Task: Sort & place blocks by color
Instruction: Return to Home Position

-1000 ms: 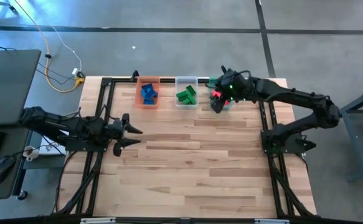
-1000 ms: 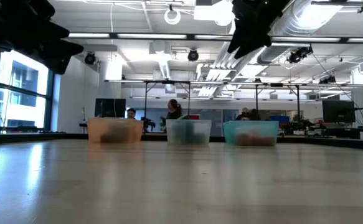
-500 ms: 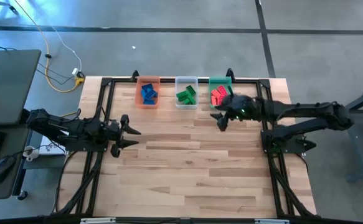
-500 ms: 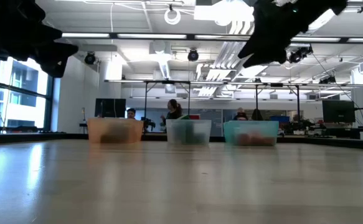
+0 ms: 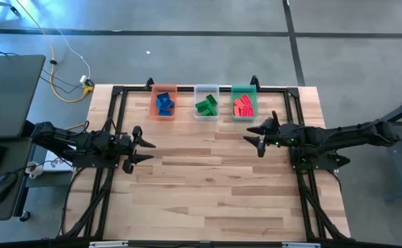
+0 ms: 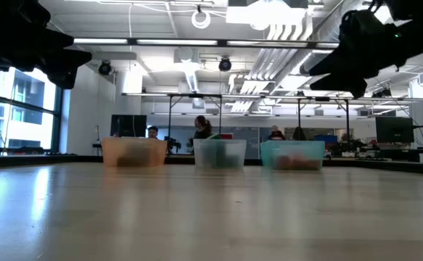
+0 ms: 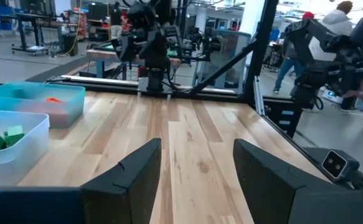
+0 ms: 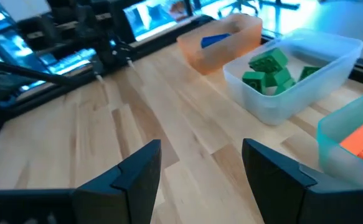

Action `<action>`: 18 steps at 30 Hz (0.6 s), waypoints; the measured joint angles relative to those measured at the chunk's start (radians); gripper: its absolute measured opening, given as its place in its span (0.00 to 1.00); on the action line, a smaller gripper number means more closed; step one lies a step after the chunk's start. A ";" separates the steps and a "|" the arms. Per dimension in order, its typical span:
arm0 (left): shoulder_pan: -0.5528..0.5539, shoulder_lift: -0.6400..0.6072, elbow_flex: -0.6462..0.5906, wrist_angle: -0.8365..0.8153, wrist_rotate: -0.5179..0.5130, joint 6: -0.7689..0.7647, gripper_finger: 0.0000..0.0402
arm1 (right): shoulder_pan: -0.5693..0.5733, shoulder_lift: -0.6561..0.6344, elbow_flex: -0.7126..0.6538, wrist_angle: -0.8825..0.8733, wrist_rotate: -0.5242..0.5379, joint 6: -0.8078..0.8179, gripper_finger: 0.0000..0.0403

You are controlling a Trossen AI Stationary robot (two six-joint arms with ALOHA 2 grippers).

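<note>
high view: the small studded plastic toy blocks lie sorted: blue blocks (image 5: 163,103) in the translucent orange bin (image 5: 153,110), green blocks (image 5: 205,105) in the clear bin (image 5: 196,96), red blocks (image 5: 243,107) in the translucent green bin (image 5: 244,89). the left pincer (image 5: 143,147) and the right pincer (image 5: 256,135) hover over the wooden bench (image 5: 207,193), both wide and empty. low view: the bins stand in a row. wrist views: each pincer gapes over bare wood. the blocks look light, stiff and slick; pinch one across its flat sides.
</note>
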 joint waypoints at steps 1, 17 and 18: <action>0.000 0.000 0.000 0.000 -0.001 0.001 0.47 | 0.006 -0.020 -0.022 0.019 0.000 -0.006 0.53; 0.000 0.001 0.000 -0.002 -0.025 0.103 0.47 | 0.042 -0.382 -0.283 0.140 -0.019 -0.140 0.53; 0.000 0.001 0.000 -0.002 -0.026 0.102 0.47 | 0.042 -0.404 -0.296 0.141 -0.033 -0.152 0.53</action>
